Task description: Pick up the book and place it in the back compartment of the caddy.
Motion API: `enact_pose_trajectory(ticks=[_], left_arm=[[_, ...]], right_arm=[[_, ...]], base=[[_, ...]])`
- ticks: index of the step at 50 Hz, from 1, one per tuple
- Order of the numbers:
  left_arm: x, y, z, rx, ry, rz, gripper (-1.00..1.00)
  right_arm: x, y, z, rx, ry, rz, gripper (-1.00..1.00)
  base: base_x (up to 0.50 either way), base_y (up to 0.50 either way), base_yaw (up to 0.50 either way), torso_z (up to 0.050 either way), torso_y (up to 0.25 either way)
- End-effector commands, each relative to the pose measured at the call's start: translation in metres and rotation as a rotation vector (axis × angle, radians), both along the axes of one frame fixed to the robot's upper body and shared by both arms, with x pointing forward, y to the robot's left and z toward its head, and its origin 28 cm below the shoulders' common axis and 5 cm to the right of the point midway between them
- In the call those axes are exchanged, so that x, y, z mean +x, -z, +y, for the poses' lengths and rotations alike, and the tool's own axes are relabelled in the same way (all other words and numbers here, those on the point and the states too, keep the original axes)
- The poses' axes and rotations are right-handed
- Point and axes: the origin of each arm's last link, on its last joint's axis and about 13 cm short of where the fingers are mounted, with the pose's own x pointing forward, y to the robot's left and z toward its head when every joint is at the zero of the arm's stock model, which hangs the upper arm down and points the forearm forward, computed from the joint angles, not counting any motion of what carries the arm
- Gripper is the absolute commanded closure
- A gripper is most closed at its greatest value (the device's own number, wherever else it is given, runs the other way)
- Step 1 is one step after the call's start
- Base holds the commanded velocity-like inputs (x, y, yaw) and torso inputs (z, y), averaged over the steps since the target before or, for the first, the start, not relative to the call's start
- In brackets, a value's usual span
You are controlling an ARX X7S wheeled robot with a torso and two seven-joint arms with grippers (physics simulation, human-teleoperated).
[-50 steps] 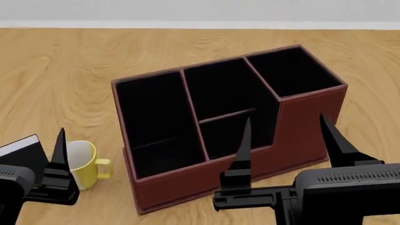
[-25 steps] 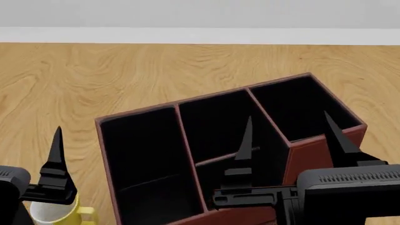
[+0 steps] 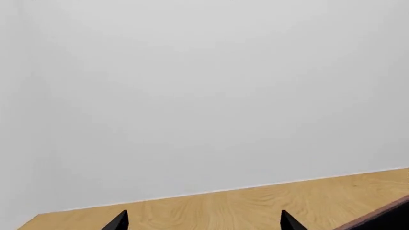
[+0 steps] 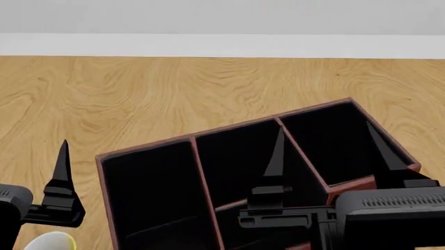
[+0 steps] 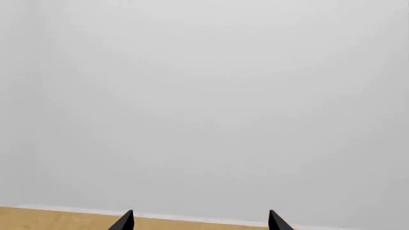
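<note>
- In the head view the caddy point(image 4: 208, 172) sits on the wooden counter point(image 4: 139, 94), turned at a slant, its dark red-brown walls framing black compartments split by thin red dividers.
- Its lower part runs off the bottom edge of that view.
- The right gripper point(image 4: 330, 151) stands in front of the caddy's right half; its two black fingers point(image 4: 276, 156) point upward, spread well apart, with nothing between them.
- The left gripper point(image 4: 62, 177) shows at the view's lower left, beside the caddy's left wall. Only one finger is visible in the head view.
- In the left wrist view two finger tips point(image 3: 118, 221) stand well apart with nothing between them, above the counter and facing a pale wall point(image 3: 204, 96).
- A pale rim of a yellow mug point(image 4: 49, 242) peeks in at the bottom edge, just below the left gripper.
- The book does not appear in any view, so its place cannot be told.
</note>
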Motion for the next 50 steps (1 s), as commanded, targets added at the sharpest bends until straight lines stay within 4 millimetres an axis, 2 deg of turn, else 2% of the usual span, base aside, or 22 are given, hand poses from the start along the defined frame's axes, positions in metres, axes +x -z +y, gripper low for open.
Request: enact_pose_trajectory(ticks=[1, 48, 50], left_arm=[[-0.0006, -0.0007, -0.0001, 0.0, 0.001, -0.001, -1.0], [-0.0022, -0.0026, 0.0024, -0.003, -0.012, -0.007, -1.0], [-0.0035, -0.0057, 0.0033, -0.056, 0.018, 0.005, -1.0]], right_arm=[[-0.0027, -0.0027, 0.0001, 0.003, -0.001, -0.016, -1.0], [-0.008, -0.0076, 0.0013, -0.001, -0.006, -0.038, -1.0], [-0.0093, -0.0092, 0.0004, 0.002, -0.004, -0.042, -1.0]], base=[[0.0, 0.0, 0.0, 0.0, 0.0], [0.05, -0.03, 0.0, 0.0, 0.0], [0.0, 0.0, 0.0, 0.0, 0.0]])
